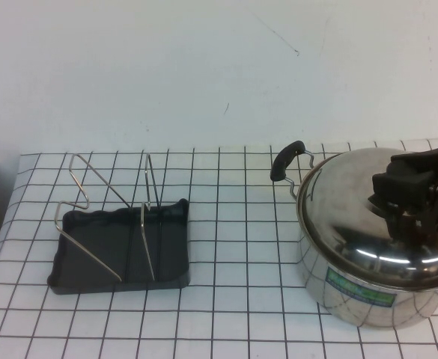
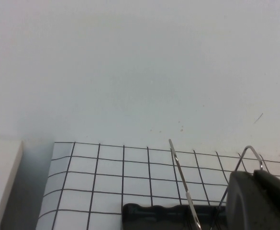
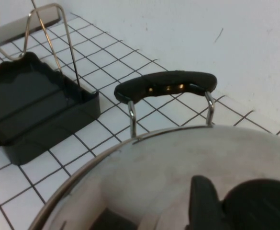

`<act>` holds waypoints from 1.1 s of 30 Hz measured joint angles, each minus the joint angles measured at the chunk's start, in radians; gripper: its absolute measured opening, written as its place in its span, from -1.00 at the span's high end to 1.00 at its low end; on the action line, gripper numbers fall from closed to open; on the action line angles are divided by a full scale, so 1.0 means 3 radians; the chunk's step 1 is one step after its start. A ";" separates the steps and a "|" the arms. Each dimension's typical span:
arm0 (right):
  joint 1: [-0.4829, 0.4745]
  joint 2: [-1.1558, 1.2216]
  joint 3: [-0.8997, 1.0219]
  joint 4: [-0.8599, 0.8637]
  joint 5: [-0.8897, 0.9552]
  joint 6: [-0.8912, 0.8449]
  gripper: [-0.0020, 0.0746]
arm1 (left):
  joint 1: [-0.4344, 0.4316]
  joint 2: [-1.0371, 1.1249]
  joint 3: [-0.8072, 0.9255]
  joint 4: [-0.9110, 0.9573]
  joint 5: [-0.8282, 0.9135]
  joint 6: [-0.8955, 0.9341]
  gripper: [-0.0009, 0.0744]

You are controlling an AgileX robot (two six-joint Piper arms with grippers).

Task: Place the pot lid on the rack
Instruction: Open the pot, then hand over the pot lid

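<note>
The pot lid, domed shiny steel, sits on the steel pot at the right of the table. My right gripper is over the lid's centre, shut on its black knob. In the right wrist view one of its fingers presses against the knob's side, with the lid spread below. The rack, a dark grey tray with bent wire uprights, stands at the left with nothing in it. My left gripper is shut and holds nothing, low at the table's left edge beside the rack.
The pot's black-tipped wire handle sticks out toward the rack, and the right wrist view shows it as well. A white gridded mat covers the table between rack and pot. A white wall rises behind.
</note>
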 joint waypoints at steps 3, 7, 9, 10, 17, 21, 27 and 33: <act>0.0000 0.0000 -0.0008 0.0000 0.0025 -0.0006 0.05 | 0.0000 0.0000 0.0000 0.0000 0.0000 -0.0003 0.98; 0.0000 0.0008 -0.0060 -0.0019 0.0114 0.0001 0.06 | 0.0000 0.0000 0.0000 0.0000 0.0000 -0.0195 0.98; 0.0000 0.0027 -0.0117 -0.0036 0.0245 0.0001 0.06 | 0.0000 0.0000 0.0000 0.0000 0.0000 -0.0325 0.98; 0.0000 0.0035 -0.0152 -0.0046 0.0340 0.0027 0.06 | 0.0000 0.0000 0.0000 -0.0005 -0.0003 -0.0388 0.98; 0.0000 -0.0002 -0.0372 -0.0051 0.0678 0.0319 0.06 | -0.0027 0.0000 0.0000 -0.0005 -0.0008 -0.0695 0.98; 0.0000 -0.0136 -0.0427 -0.0070 0.0767 0.0436 0.06 | -0.0051 0.0000 -0.0044 -0.0128 0.0106 -0.1219 0.98; 0.0017 -0.0380 -0.0470 -0.0084 0.1393 0.0519 0.06 | -0.0437 0.0000 -0.0262 -0.0916 0.0455 -0.1372 0.98; 0.0458 -0.0591 -0.0475 -0.0090 0.1417 0.0461 0.06 | -0.1057 0.0032 -0.0412 -0.1753 0.0267 -0.0565 0.92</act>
